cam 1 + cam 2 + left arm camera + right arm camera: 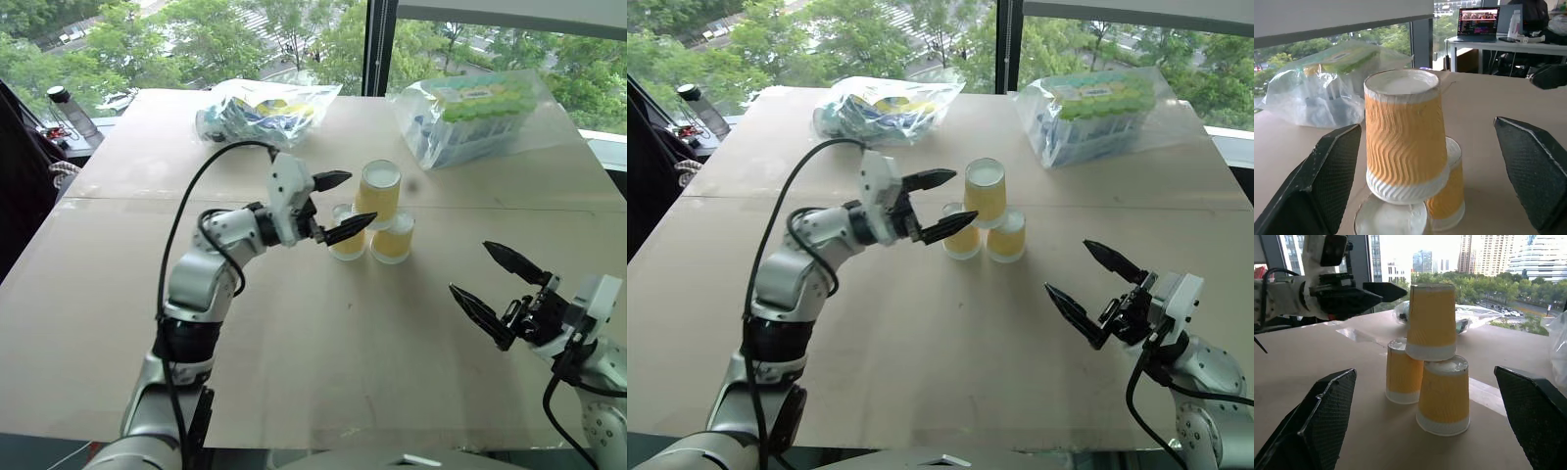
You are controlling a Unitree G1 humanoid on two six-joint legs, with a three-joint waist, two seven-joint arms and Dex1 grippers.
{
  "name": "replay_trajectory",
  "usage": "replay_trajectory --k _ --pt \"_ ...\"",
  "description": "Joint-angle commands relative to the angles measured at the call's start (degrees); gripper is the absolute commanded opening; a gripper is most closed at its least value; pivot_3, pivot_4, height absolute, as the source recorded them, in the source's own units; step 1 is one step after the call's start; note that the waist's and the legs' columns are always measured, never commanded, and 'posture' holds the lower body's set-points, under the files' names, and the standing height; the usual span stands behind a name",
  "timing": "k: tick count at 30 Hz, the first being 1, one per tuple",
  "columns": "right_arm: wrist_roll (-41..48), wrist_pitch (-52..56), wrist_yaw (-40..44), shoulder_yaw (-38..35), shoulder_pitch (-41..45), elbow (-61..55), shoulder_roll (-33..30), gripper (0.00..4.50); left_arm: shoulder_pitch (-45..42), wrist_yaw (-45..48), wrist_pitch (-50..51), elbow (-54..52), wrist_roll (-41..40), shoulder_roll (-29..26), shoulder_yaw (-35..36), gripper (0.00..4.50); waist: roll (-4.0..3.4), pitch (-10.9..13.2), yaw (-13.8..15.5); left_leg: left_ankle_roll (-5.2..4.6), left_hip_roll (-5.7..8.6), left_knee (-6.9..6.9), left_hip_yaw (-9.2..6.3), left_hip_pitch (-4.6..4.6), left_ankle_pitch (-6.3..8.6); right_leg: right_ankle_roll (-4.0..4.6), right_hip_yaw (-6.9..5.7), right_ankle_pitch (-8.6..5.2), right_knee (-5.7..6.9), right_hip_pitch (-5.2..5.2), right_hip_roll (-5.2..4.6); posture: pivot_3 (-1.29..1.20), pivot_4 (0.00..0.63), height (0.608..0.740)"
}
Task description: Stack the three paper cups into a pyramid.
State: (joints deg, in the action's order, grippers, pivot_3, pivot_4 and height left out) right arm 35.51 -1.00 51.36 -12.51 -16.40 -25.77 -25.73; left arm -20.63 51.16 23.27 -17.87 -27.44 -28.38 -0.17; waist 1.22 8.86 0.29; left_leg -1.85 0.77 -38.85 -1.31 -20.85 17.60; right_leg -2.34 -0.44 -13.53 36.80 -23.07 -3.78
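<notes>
My table (294, 343) is cardboard-covered; on it I see two base cups (1442, 391), upside down, and two clear plastic bags (480, 117) at its far edge.

Items on your bench apart from the job:
- Table (294, 372): brown board top with a seam across it, running beyond the jaws of the left gripper (362, 197) and the right gripper (468, 266).
- Clear bag of blue and yellow packets (263, 110): you see it well beyond the left jaws, at the far edge.
- Clear bag of green-topped packs (480, 116): well beyond the right jaws.
- Dark-capped bottle (69, 110): off the table, far out to the left of the left jaws.
- Open laptop (1478, 20): lit screen, on a desk far past the left jaws.
</notes>
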Motion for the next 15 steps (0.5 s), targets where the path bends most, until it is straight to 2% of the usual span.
replay_trajectory --k 1,4,8,15 --pt "-3.81 -2.54 1.16 -0.77 -0.22 4.26 -1.53 4.5 12.19 0.03 1.58 -8.68 0.09 -4.04 0.61 4.45 -0.11 -0.07 -0.35 0.01 0.04 0.01 -0.07 0.07 0.01 0.0 0.12 0.0 0.0 0.01 -0.07 0.0 0.15 0.74" --pt "-5.08 -3.21 1.48 -0.48 -0.07 7.46 -1.92 4.5 21.18 -2.69 2.59 -13.42 -1.33 -4.6 2.02 4.45 -0.1 0.02 0.13 -0.04 0.1 0.13 -0.1 0.07 0.03 0.0 0.15 0.0 -0.05 -0.03 -0.12 0.0 0.15 0.74" --pt "-7.57 -3.99 2.94 0.6 1.41 12.15 -3.07 4.5 32.25 -7.81 -2.36 -14.56 4.89 -3.05 1.28 4.45 -0.2 -0.05 0.68 -0.21 0.1 0.1 -0.18 0.13 0.13 0.03 0.07 -0.01 -0.05 0.04 -0.21 0.0 0.15 0.74" --pt "-10.37 -3.84 4.23 3.1 3.92 17.84 -4.12 4.5 39.32 -14.6 -7.44 -12.05 11.01 1.05 0.31 4.45 -0.22 -0.06 0.52 -0.22 0.1 0.11 -0.19 0.21 0.13 0.15 0.04 -0.07 -0.05 0.13 -0.16 0.0 0.15 0.74"
